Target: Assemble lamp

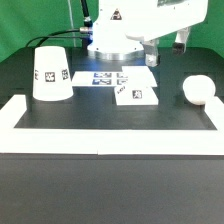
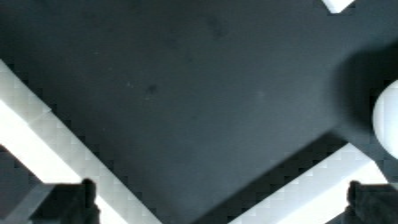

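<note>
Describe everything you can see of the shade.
The shade is a white truncated cone that looks like smooth plastic. It stands upright on the black table with its wide end down and its narrow end up. Black square tags show on the side facing the camera. It is at the exterior view's left, apart from the marker board. Only the table touches it, and it looks whole.
</note>
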`<act>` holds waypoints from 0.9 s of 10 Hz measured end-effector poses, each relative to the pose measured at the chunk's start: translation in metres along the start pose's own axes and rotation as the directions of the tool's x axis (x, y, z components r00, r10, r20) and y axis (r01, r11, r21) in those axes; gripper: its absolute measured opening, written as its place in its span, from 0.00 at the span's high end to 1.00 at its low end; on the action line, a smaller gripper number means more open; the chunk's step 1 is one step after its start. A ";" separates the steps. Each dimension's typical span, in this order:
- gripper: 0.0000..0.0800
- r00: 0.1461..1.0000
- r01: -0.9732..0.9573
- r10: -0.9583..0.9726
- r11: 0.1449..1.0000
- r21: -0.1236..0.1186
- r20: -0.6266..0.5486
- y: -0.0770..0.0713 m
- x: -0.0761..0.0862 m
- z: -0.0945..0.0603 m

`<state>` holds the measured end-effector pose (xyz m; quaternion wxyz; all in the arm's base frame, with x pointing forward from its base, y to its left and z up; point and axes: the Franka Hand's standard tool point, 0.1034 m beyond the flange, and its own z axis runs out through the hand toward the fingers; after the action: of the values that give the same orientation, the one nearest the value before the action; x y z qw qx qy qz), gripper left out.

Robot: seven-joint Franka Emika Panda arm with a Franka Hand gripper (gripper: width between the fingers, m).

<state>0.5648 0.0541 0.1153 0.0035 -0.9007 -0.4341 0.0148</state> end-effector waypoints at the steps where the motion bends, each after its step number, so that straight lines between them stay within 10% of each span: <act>1: 0.13 1.000 0.000 0.000 1.000 0.000 0.000 0.000 0.000 0.000; 7: 0.13 1.000 -0.025 0.025 1.000 0.001 0.000 0.000 -0.001 0.001; 9: 0.13 0.998 -0.066 0.065 0.998 0.007 0.014 -0.001 -0.023 0.006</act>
<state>0.5502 0.0368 0.1095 0.0034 -0.9143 -0.4043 0.0224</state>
